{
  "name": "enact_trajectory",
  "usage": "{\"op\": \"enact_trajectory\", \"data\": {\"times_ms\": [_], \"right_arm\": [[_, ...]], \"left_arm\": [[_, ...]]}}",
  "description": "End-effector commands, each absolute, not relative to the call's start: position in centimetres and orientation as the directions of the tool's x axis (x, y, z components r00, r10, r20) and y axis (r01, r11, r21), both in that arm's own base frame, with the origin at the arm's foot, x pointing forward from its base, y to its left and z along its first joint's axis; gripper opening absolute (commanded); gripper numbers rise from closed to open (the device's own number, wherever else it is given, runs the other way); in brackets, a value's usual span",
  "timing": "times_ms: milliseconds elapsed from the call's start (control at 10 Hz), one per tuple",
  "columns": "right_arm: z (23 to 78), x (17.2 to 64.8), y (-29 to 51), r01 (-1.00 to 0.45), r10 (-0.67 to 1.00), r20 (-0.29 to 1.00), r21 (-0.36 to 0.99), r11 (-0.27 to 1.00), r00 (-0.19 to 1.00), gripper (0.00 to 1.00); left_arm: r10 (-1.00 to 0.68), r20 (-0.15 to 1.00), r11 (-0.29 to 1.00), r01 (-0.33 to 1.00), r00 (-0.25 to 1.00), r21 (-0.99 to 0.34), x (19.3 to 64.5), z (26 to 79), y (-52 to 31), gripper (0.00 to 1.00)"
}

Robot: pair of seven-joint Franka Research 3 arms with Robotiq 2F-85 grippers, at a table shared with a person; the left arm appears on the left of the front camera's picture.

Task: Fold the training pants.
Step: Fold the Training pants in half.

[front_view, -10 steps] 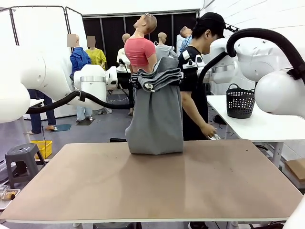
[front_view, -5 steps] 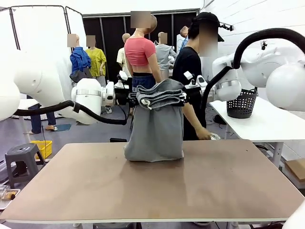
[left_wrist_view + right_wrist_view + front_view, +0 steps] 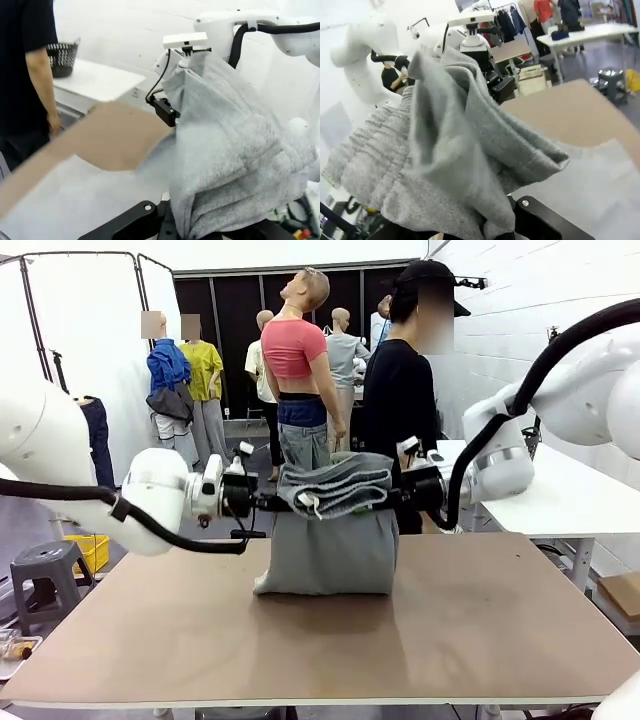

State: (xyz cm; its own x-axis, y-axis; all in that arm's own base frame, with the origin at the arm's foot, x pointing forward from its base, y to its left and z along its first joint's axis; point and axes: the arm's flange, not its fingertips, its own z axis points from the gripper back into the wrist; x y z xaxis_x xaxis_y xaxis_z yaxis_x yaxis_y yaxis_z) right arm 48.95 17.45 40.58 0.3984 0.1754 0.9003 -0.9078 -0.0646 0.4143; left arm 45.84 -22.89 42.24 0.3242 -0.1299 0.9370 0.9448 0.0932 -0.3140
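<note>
Pants: light grey soft jersey, held up over the far middle of the table. Top part bunched into layered horizontal folds, stretched level between two side points. White drawstring end hangs at the left of the bunch. Below the folds the fabric drops as one flat wide panel; its bottom edge rests on the tabletop, slightly crumpled at the lower left corner. In the left wrist view the pants show as thick stacked folds, up close. In the right wrist view the pants show gathered ribbed waistband at left, draped folds.
</note>
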Motion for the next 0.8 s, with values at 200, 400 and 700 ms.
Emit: {"op": "enact_trajectory", "data": {"times_ms": [200, 400, 700], "right_arm": [[38.8, 44.8, 16.0, -0.790, 0.196, 0.782, 0.611, -0.048, 0.592, 0.00], [38.2, 47.2, 16.3, -0.793, 0.192, 0.778, 0.609, 0.001, 0.598, 0.00], [37.1, 50.8, 16.0, -0.762, 0.216, 0.736, 0.643, 0.077, 0.642, 0.00]], "left_arm": [[-0.095, 0.804, 0.106, 0.809, 0.587, -0.578, 41.0, 40.3, -20.3, 0.00], [-0.086, 0.798, 0.200, 0.795, 0.596, -0.572, 43.0, 39.5, -20.0, 0.00], [-0.105, 0.747, 0.319, 0.733, 0.657, -0.601, 46.2, 37.7, -19.6, 0.00]]}}
